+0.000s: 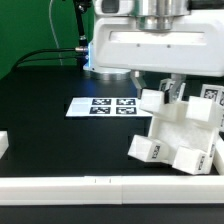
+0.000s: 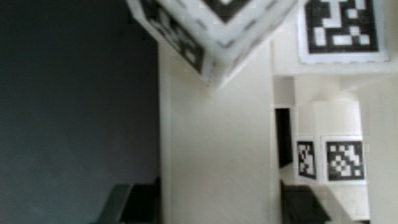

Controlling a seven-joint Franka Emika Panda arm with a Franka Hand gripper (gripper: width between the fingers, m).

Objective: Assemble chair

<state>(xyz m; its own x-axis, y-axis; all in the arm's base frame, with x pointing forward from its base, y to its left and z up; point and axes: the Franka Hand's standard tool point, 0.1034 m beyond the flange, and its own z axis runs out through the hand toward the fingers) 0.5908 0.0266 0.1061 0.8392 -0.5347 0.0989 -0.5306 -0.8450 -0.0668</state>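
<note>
Nearest the exterior camera a long white border rail (image 1: 110, 185) runs across the front of the black table (image 1: 40, 90), with a short white block (image 1: 3, 145) at the exterior view's left edge. Just behind the rail, toward the exterior view's right, sits the chair (image 1: 178, 135): a partly joined cluster of glossy white slabs and bars, tilted, with tagged blocks sticking out at several corners and one low corner touching or nearly touching the rail. The gripper (image 1: 172, 88) reaches down into the top of this cluster; in the wrist view its dark fingertips (image 2: 134, 200) stand on either side of a tall white bar of the chair, about half closed, and they appear to be clamped on it, though the contact itself is too blurred to be sure. These parts look like rigid moulded plastic, probably light for their bulk, and smooth enough to slip or twist between narrow pads. The sound place to hold is across the flat parallel faces of a straight bar or slab edge, close to the middle, away from the tagged ends and angled joints. Since the pieces look only loosely pegged, a pull off-axis could lever them apart. Beyond the chair lies the marker board (image 1: 102, 105), flat on the table, and farther back cables (image 1: 45, 55) trail to the arm's white body (image 1: 150, 45).
</note>
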